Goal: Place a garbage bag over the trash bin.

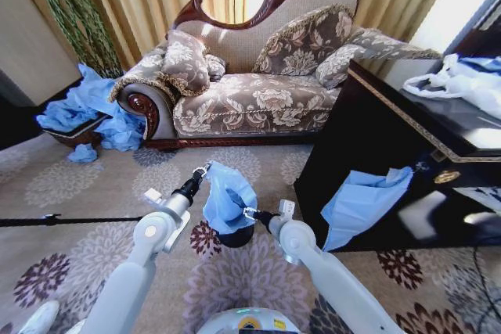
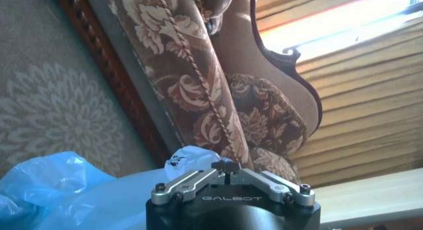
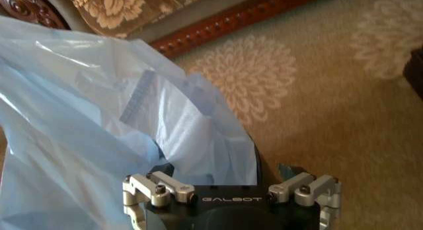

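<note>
The garbage bag (image 1: 227, 197) is thin, light and slippery, draped on the trash bin (image 1: 236, 236). The left gripper (image 1: 205, 170) pinches its upper edge; the right gripper (image 1: 249, 213) is open beside its lower rim.

Two light grey, rounded arms are seen, each narrowing to a black wrist section. Behind the left gripper (image 2: 228, 166) and the right gripper (image 3: 231, 183), silver linkage bars fastened with dark screws are mounted on a black housing marked "GALBOT".

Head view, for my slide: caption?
Left gripper holds blue bag over black bin on carpet.
</note>
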